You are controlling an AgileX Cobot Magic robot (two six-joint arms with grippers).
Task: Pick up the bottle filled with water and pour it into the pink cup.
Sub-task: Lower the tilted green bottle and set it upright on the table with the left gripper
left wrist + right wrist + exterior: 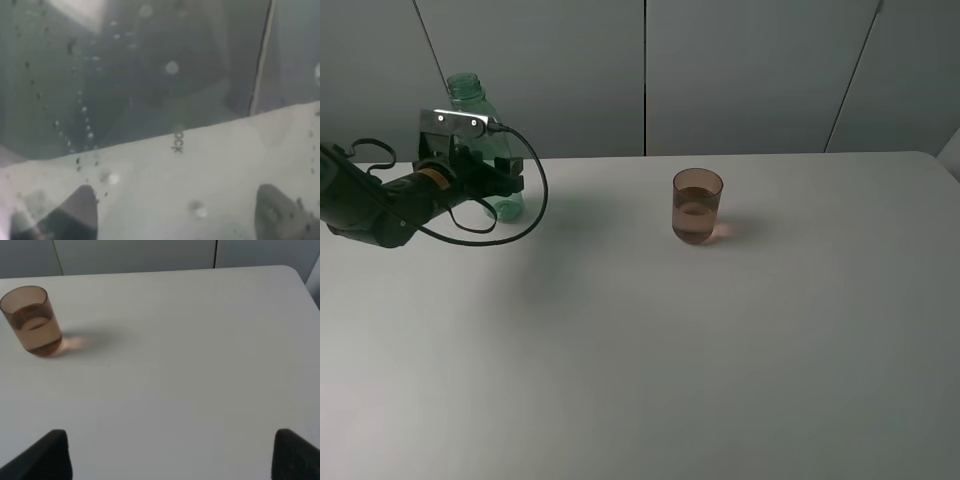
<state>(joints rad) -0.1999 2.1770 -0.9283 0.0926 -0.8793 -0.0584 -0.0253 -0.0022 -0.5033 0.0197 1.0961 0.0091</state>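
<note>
The green transparent bottle [470,98] stands upright and uncapped at the table's far left. My left gripper [503,186] is closed around its lower body, with the base on or just above the table. In the left wrist view the bottle's wall [150,100], speckled with droplets, fills the picture, and my fingertips [82,205] sit on either side of it. The pink cup [697,207] stands upright near the table's middle, holding water to about half its height. It also shows in the right wrist view [31,320]. My right gripper [172,455] is open and empty above the table, to the right of the cup.
The white table [650,360] stretches wide in front of the cup and bottle. Its back edge meets a grey panelled wall [750,70]. A black cable [535,195] loops from my left wrist beside the bottle. The right arm is out of the high view.
</note>
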